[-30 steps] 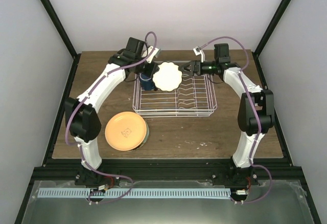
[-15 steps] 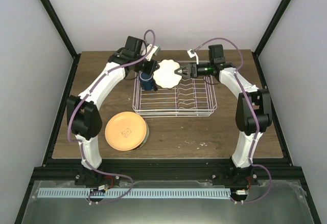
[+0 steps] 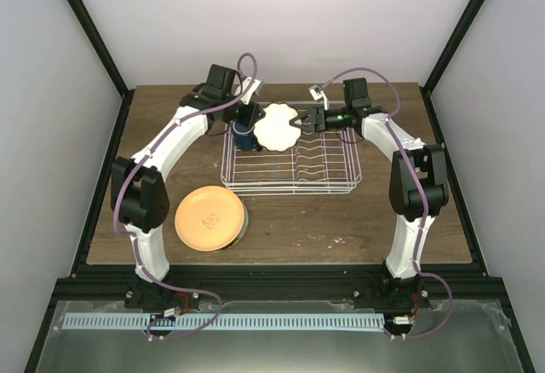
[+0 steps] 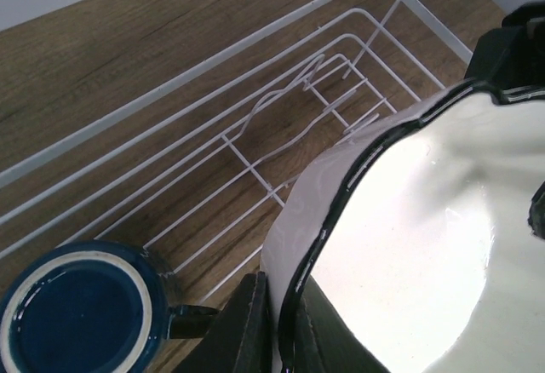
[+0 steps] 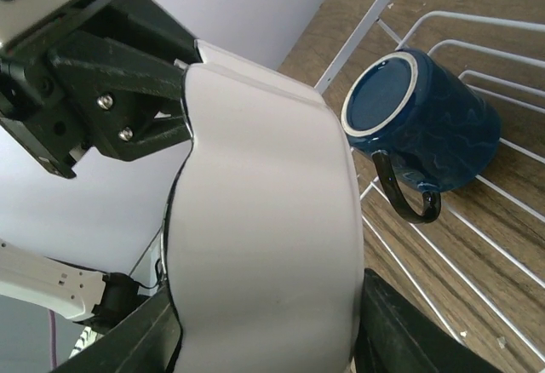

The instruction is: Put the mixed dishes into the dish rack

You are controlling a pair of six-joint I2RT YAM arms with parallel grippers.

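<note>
Dish rack (image 3: 341, 181): on table, far half.
Orange-yellow plate (image 3: 209, 218): flat on table, outside rack, off its near-left corner.
White scalloped dish (image 3: 278, 126): held up over rack's far-left part, between both grippers.
Dark blue mug (image 3: 244, 139): inside rack, far-left corner, just beside dish.
Left gripper (image 4: 277, 335): pinched tight on dish rim.
Right gripper (image 5: 264, 339): partly closed, fingers (image 5: 140, 343) flanking dish's opposite rim, close against it. Real clamp or not: cannot tell.

High rear overview facing down, close wrist views (both share dish (image 4: 426, 220), mug (image 5: 426, 126))
</note>
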